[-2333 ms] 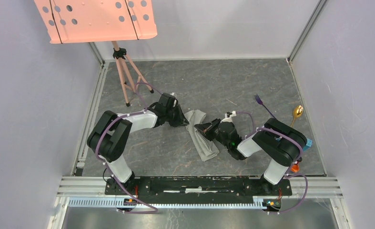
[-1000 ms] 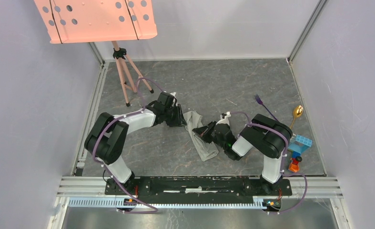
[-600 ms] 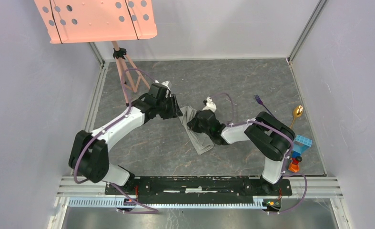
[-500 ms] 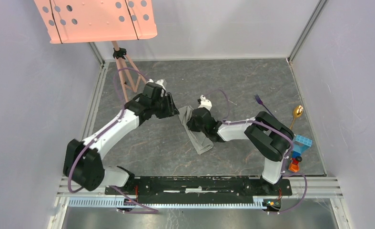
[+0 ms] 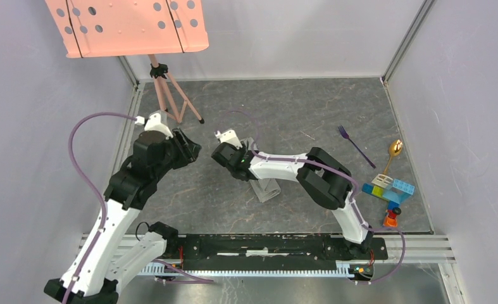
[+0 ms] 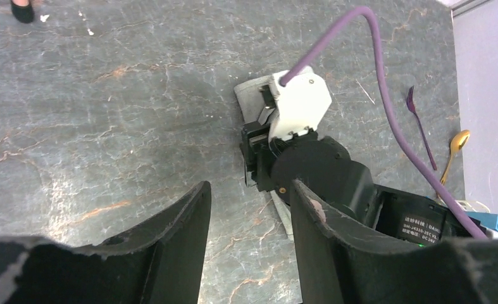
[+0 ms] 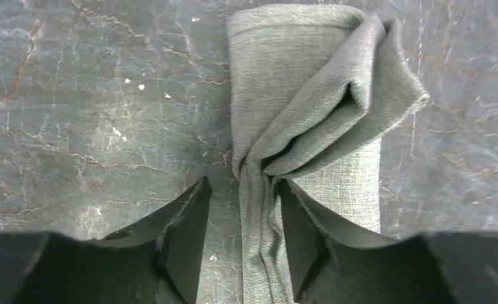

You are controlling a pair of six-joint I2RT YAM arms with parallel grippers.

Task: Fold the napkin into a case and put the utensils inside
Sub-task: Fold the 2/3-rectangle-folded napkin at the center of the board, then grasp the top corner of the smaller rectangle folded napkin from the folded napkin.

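Observation:
The grey napkin (image 7: pixel 309 76) lies on the table as a narrow folded strip with its upper layer bunched and lifted open. My right gripper (image 7: pixel 243 187) is open and straddles a ridge of this cloth. The right fingertip (image 7: pixel 290 196) rests against the cloth; the left one stands off it. From above, the right gripper (image 5: pixel 233 166) covers part of the napkin (image 5: pixel 268 189). My left gripper (image 6: pixel 249 190) is open and empty, raised to the left (image 5: pixel 192 149) of the napkin (image 6: pixel 249 95). The purple fork (image 5: pixel 350 140) and the gold-bowled spoon (image 5: pixel 393 151) lie at the far right.
A salmon-pink perforated panel (image 5: pixel 126 25) on a tripod (image 5: pixel 167 95) stands at the back left. Colourful toy blocks (image 5: pixel 390 190) sit near the right arm's base. Metal rails border the table on the left and right sides.
My left gripper let go, rose and drew back to the left. My right gripper slid left along the napkin and opened, so the cloth now lies loose between its fingers.

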